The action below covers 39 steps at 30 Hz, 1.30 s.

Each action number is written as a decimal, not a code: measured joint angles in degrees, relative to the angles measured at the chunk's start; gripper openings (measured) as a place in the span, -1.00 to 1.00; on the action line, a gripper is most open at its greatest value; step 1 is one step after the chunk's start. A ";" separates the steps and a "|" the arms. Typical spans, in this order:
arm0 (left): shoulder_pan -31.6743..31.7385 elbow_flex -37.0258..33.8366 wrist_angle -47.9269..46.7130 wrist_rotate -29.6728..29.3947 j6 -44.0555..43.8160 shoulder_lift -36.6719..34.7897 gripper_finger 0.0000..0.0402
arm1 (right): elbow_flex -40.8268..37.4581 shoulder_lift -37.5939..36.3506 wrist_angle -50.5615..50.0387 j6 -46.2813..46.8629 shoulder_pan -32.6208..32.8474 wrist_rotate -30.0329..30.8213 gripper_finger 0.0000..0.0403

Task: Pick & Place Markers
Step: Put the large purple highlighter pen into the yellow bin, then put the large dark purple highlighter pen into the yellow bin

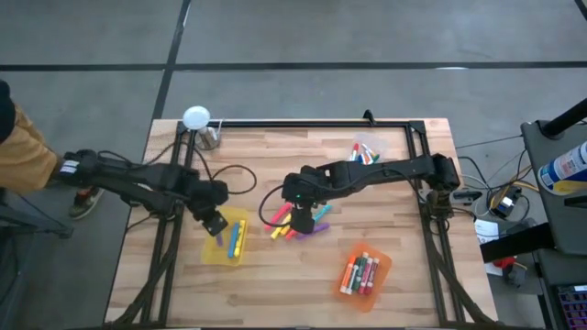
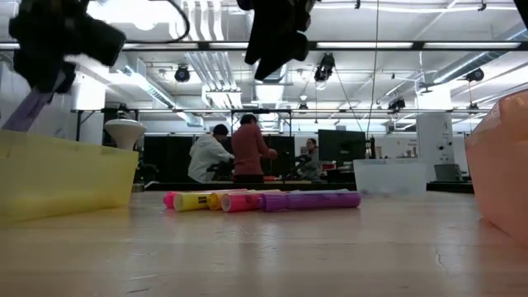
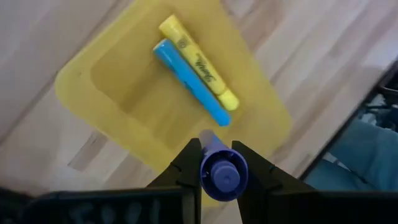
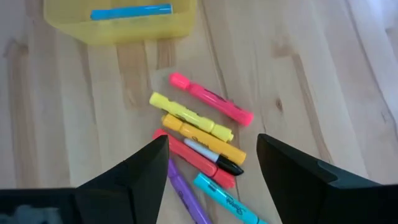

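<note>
My left gripper [image 3: 216,148] is shut on a purple marker [image 3: 222,169] and hangs over the far-left rim of the yellow bin [image 1: 216,253]. In that bin lie a yellow marker [image 3: 198,62] and a blue marker [image 3: 189,81]. My right gripper [image 4: 211,140] stands open above a pile of markers [image 1: 298,223] lying flat on the table's middle: pink [image 4: 211,98], yellow [image 4: 189,116], orange, red, purple and teal ones. In the low view the purple marker [image 2: 29,107] slants down out of my left gripper [image 2: 49,58]. My left gripper pinches the purple marker's barrel [image 3: 210,144] between its two fingers, coming steeply from above. The marker runs along the fingers, with one round end [image 3: 224,177] toward the wrist and the other poking out past the fingertips. It hangs tilted, clear of the yellow bin.
An orange bin [image 1: 378,281] with several markers sits near the front right. A clear bin [image 1: 367,147] with markers stands at the far right. A white round object [image 1: 196,117] on a stand is at the far left corner. Bare wood lies between the bins.
</note>
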 joint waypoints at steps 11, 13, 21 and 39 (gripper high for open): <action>0.03 -13.95 12.97 5.63 -4.21 0.25 -0.66 | -2.19 0.00 0.17 0.11 0.00 -0.02 0.16; 0.14 -15.51 12.93 5.10 -5.64 0.37 -0.60 | -2.29 0.00 0.46 -0.12 0.00 -0.02 0.16; 0.26 -16.71 16.00 5.46 -8.52 0.35 -0.35 | -2.79 0.00 0.81 -0.90 0.01 -0.05 0.15; 0.28 8.71 17.41 -6.74 3.38 0.14 -0.33 | -15.39 0.09 1.74 -8.10 3.49 -3.61 0.12</action>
